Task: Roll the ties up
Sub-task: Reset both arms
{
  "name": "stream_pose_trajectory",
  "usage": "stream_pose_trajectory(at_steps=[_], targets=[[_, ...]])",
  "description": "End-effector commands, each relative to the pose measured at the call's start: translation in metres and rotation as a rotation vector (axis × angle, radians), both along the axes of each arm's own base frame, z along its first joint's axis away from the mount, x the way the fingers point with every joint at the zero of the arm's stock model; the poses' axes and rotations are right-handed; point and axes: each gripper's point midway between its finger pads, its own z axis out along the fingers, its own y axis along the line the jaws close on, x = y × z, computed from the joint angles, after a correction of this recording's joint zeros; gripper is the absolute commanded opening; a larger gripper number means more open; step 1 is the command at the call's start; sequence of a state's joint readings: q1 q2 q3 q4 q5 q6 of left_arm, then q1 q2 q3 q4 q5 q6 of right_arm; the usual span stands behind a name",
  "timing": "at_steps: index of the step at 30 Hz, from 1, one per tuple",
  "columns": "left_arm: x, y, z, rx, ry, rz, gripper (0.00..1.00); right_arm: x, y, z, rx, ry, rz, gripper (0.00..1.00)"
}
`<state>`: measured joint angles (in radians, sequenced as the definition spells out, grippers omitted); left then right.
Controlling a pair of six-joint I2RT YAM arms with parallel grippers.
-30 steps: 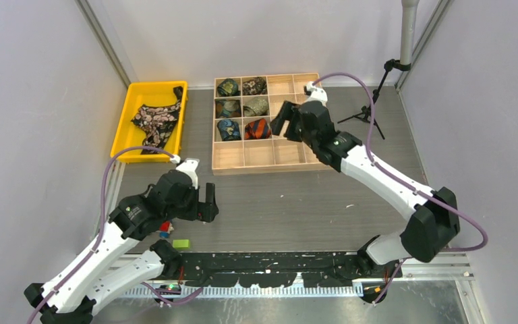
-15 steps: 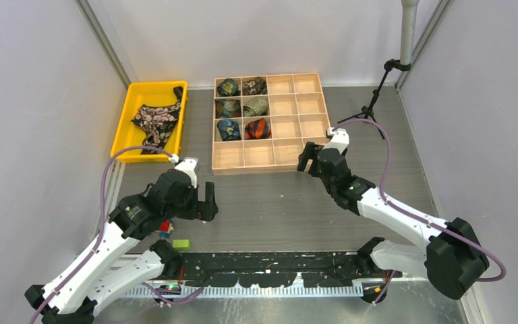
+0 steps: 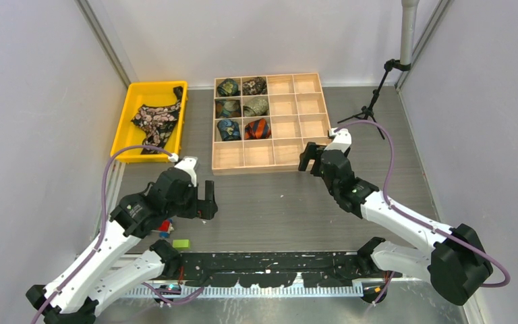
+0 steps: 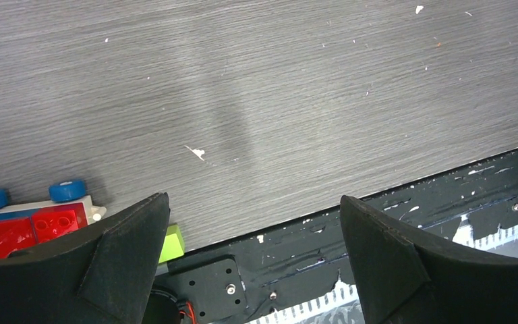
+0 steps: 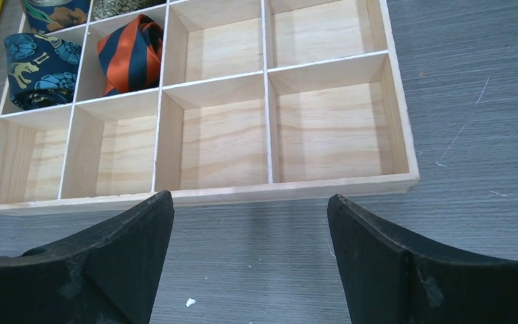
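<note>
6 rolled ties (image 3: 228, 108) fill the back 3 rows of the left 2 cols of a wooden box (image 3: 290, 154), incl. 1 orange-black striped tie (image 5: 132, 54). 1 loose black-pink flowered tie (image 3: 156, 120) lies in a yellow tray (image 3: 127, 156). Just beside the box front hangs the right pincer (image 5: 249, 202). Well apart, over the tabletop (image 4: 276, 88), is the left pincer (image 4: 253, 202). Both wide open, empty.

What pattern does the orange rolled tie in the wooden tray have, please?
The tie has orange-and-dark diagonal stripes; right wrist view.
</note>
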<state>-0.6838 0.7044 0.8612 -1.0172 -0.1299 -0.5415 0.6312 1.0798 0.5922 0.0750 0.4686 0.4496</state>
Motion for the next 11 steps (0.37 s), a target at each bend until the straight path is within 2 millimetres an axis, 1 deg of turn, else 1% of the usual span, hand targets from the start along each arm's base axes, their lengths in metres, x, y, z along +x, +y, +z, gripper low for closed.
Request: stream_pose_trajectory(at_steps=[1,8,11], targets=[[0.0071,-0.0057,0.0075,-0.035,-0.041,-0.006,1.0,0.0059,0.0018,0.0194,0.031,-0.068,-0.005,0.89],[0.0071,-0.0062,0.0073,-0.037,-0.038,-0.009,1.0,0.0062,0.0009,0.0174,0.032,-0.068,-0.011,0.88],[0.0069,-0.0058,0.0079,-0.041,-0.042,-0.009,1.0,0.0071,0.0033,0.016,0.027,-0.059,-0.002,0.91]])
